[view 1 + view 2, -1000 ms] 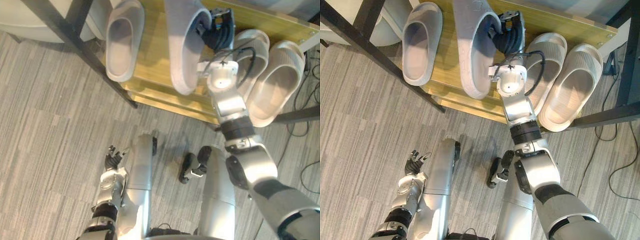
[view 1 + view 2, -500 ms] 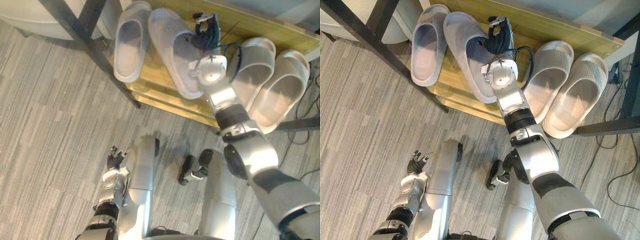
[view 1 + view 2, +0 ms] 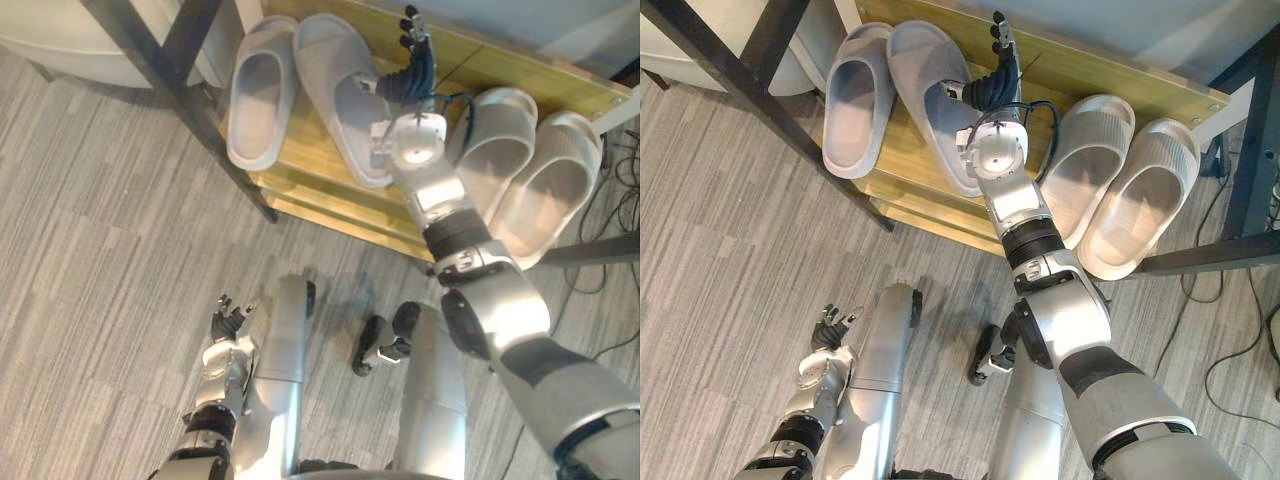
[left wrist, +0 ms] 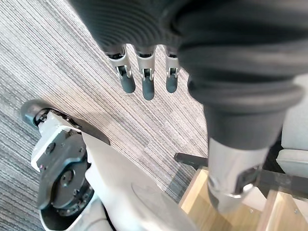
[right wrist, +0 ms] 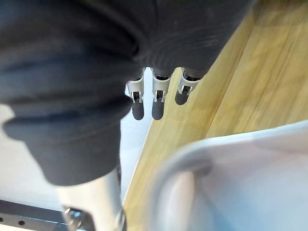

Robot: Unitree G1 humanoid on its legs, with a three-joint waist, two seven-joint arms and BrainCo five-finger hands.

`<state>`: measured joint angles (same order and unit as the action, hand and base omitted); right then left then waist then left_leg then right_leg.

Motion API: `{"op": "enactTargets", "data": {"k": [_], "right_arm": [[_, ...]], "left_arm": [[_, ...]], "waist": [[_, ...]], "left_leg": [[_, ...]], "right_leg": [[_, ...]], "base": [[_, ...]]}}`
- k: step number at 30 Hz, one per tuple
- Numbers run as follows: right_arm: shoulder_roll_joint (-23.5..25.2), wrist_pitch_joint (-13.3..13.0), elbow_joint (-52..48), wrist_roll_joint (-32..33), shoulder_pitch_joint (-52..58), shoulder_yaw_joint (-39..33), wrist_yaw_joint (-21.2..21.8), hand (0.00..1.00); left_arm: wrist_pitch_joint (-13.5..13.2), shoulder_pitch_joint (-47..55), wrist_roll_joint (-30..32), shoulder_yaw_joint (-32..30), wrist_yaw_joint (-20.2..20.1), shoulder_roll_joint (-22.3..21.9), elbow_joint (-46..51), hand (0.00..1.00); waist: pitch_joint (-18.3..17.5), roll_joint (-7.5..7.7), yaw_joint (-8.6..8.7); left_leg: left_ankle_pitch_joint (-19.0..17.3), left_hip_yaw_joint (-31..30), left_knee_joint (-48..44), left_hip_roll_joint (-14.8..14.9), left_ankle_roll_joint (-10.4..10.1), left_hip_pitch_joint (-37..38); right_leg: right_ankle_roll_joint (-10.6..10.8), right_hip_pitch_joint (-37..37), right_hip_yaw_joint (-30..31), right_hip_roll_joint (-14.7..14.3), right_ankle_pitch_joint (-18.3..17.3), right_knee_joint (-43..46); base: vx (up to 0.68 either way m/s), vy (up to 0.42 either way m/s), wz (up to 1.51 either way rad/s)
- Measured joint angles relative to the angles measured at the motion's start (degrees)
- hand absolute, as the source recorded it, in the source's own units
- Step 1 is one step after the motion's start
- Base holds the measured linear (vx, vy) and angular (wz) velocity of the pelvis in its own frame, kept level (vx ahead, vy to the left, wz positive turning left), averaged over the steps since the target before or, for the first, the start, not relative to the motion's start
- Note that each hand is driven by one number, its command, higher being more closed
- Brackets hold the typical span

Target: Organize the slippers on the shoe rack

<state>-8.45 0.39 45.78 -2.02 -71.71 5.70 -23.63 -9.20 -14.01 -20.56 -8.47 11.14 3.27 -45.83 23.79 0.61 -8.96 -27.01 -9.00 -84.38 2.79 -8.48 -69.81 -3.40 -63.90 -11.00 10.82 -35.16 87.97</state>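
The wooden shoe rack shelf [image 3: 480, 62] carries two grey slippers on its left part and two beige slippers [image 3: 1090, 150] [image 3: 1145, 195] on its right part. The outer grey slipper [image 3: 258, 95] lies flat. The inner grey slipper [image 3: 338, 95] lies beside it, angled a little. My right hand [image 3: 413, 60] is over the shelf just right of the inner grey slipper, open with fingers [image 5: 153, 103] straight and nothing in them; that slipper's pale rim [image 5: 231, 163] shows close by. My left hand [image 3: 228, 322] hangs low over the carpet, fingers [image 4: 144, 82] straight and empty.
A black metal frame leg [image 3: 190, 100] slants across the rack's left end, and another black bar [image 3: 1210, 250] runs by its right end. A pale rounded object [image 3: 60, 45] sits at the upper left. Grey striped carpet [image 3: 100, 250] covers the floor in front of the rack.
My right hand has let go of the inner grey slipper, which has come down but is still tilted on the shelf beside the outer one. Its fingers have straightened. The left hand has not moved.
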Motion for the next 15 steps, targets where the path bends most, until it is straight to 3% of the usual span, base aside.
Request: {"op": "enactTargets", "data": {"k": [8, 15], "right_arm": [[1.56, -0.15, -1.24, 1.06, 0.64, -0.41, 0.58, 0.00], [4.13, -1.74, -8.52, 7.62, 8.04, -1.26, 0.74, 0.00]], "left_arm": [[0.02, 0.09, -0.04, -0.62, -0.01, 0.02, 0.00, 0.00], [0.21, 0.05, -0.07, -2.04, -0.03, 0.19, 0.04, 0.00]], "waist": [[0.01, 0.01, 0.35], [0.35, 1.09, 1.14]], "left_leg": [[0.04, 0.58, 0.18, 0.31, 0.09, 0.19], [0.00, 0.91, 1.59, 0.62, 0.24, 2.13]], "right_leg": [[0.07, 0.17, 0.20, 0.01, 0.01, -0.21], [0.32, 1.92, 0.20, -0.14, -0.10, -1.43]], "base": [[0.00, 0.000, 0.00], [0.00, -0.037, -0.01]]}}
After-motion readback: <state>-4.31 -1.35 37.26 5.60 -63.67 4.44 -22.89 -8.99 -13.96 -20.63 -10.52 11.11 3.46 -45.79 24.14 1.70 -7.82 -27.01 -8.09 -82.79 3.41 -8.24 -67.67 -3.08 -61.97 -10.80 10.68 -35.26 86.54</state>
